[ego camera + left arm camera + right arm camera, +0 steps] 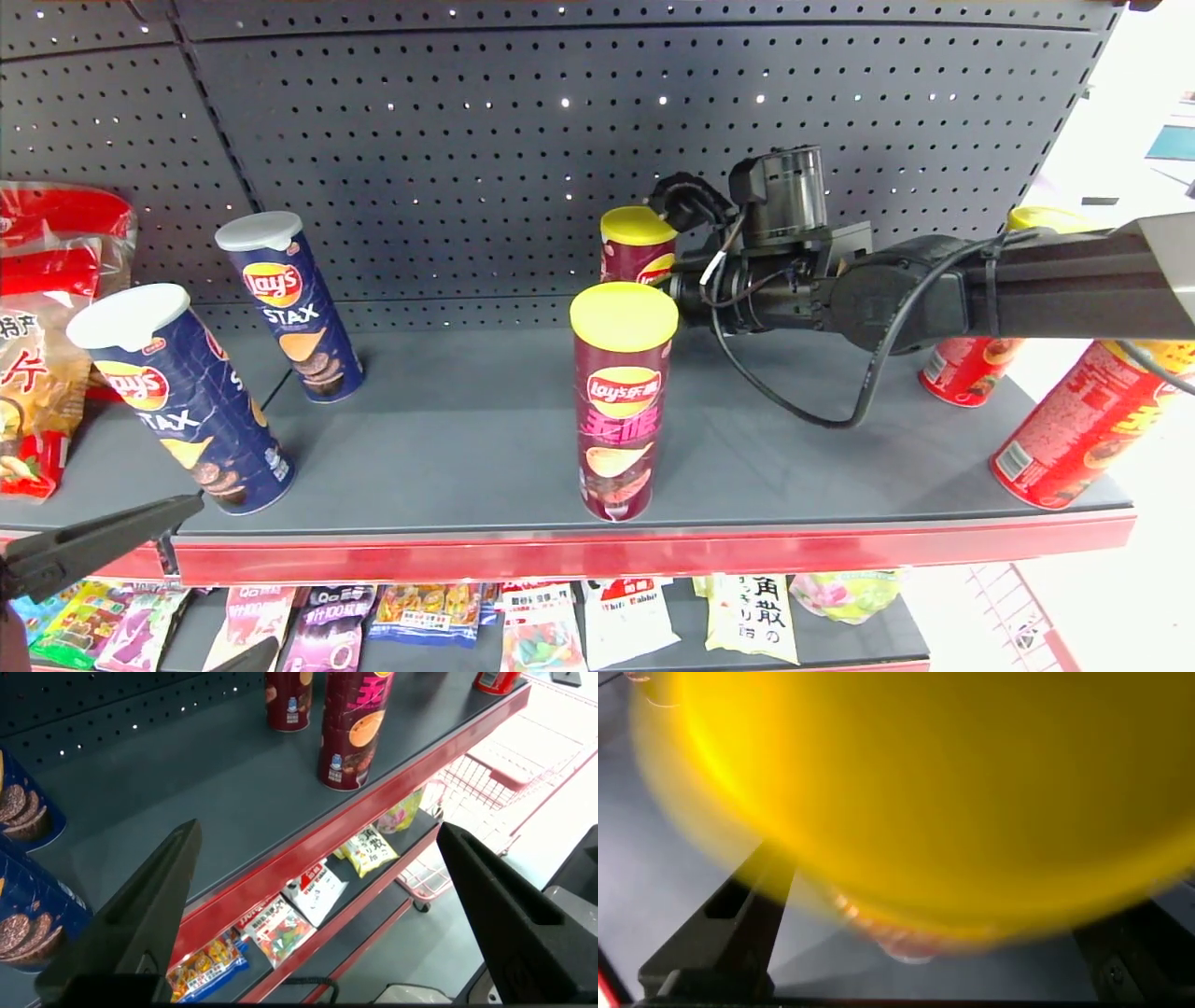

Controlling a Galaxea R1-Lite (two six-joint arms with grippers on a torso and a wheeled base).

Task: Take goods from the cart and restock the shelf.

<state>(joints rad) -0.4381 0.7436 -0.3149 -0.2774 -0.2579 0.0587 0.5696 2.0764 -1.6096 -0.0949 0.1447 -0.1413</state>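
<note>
At centre frame in the head view, my right gripper (672, 280) sits against the upright rear can (635, 252), behind the front can (623, 401); it is open, not clamped. My left gripper (318, 831) gapes wide at lower left, well apart.

Two yellow-lidded maroon cans stand upright on the shelf (448, 439): the front can (624, 401) near the edge and the rear can (638, 245) with the right gripper (674, 280) against it. Blue cans (182, 397) stand left, red cans (1083, 425) right.
</note>
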